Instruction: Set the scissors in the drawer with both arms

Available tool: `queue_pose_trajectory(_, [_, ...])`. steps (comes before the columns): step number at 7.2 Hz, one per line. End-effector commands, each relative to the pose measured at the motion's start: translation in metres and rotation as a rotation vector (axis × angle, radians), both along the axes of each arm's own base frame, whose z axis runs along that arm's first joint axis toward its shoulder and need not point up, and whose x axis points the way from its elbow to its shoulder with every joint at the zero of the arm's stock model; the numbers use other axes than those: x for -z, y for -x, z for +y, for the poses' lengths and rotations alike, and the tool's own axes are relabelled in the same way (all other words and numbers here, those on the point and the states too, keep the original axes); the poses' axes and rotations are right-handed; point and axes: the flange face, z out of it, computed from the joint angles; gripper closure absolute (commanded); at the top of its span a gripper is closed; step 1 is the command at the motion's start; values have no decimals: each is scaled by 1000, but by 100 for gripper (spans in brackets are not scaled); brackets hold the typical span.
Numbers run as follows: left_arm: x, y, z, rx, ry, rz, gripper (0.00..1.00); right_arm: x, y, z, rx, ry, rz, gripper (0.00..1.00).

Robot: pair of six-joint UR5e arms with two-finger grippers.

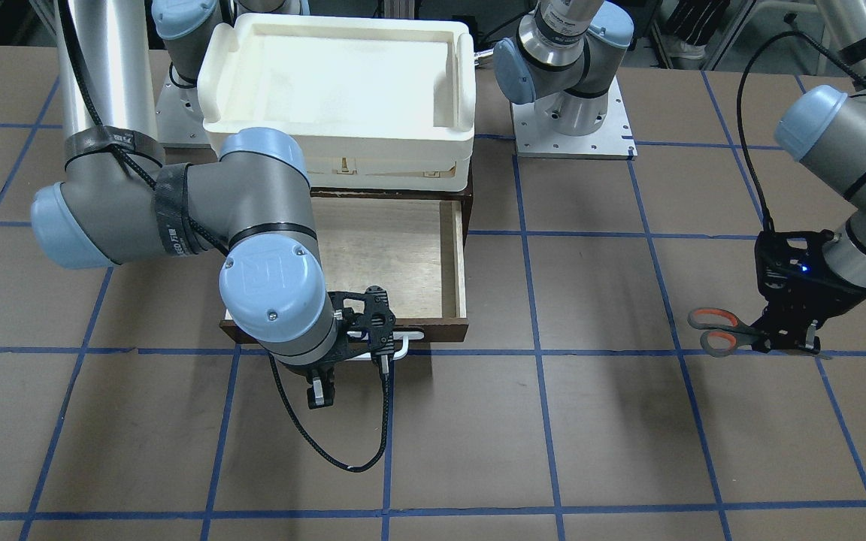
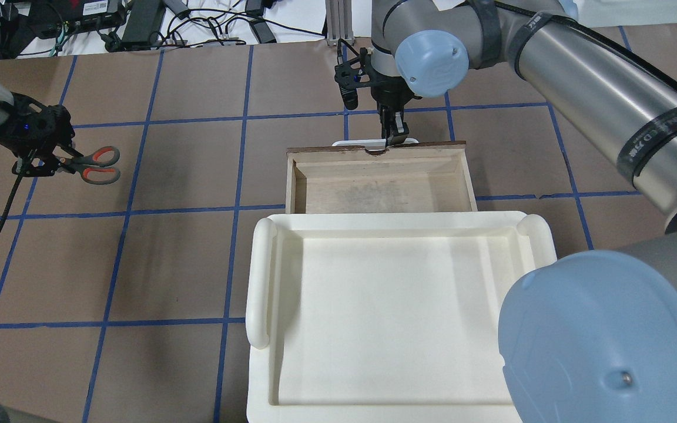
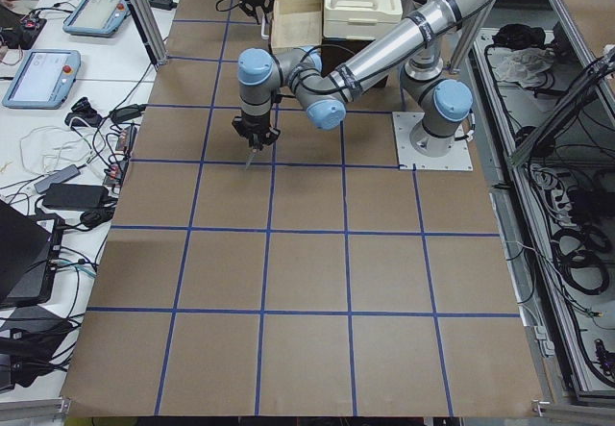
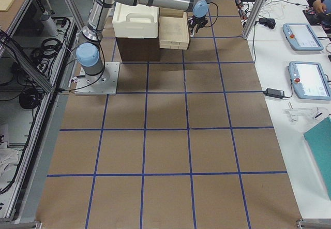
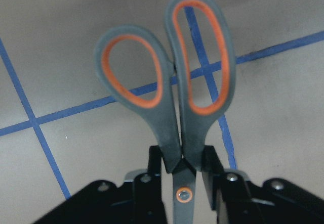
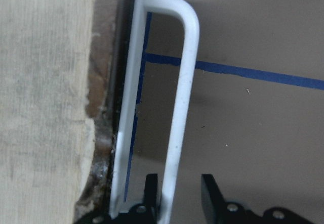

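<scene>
scissors (image 5: 173, 133): loops toward drawer (image 2: 374, 191) | left end effector (image 5: 182, 161) pinches them | right end effector (image 6: 180, 186) spread

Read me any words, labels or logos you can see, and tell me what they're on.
"UR", seemingly: raised logo on the right arm's blue cap.
White print on that arm's black strap: too blurred to read.
Tablet screens beside the table: too small to read.

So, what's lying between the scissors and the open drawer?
Nothing: in the overhead view only bare table separates the scissors, held in the left gripper, from the drawer.
</scene>
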Motion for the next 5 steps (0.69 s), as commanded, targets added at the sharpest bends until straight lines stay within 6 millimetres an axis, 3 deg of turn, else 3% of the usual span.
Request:
queue_pose_trajectory(1, [-1, 0, -1, 0, 2, -1, 100, -8, 4, -1, 12, 12, 6, 0])
queue_pose_trajectory(4, [-2, 0, 0, -1, -1, 1, 100, -36, 21, -2, 37, 51, -9, 0])
queue_pose_trajectory(5, [-6, 8, -1, 13, 5, -4, 100, -45, 24, -1, 41, 62, -6, 0])
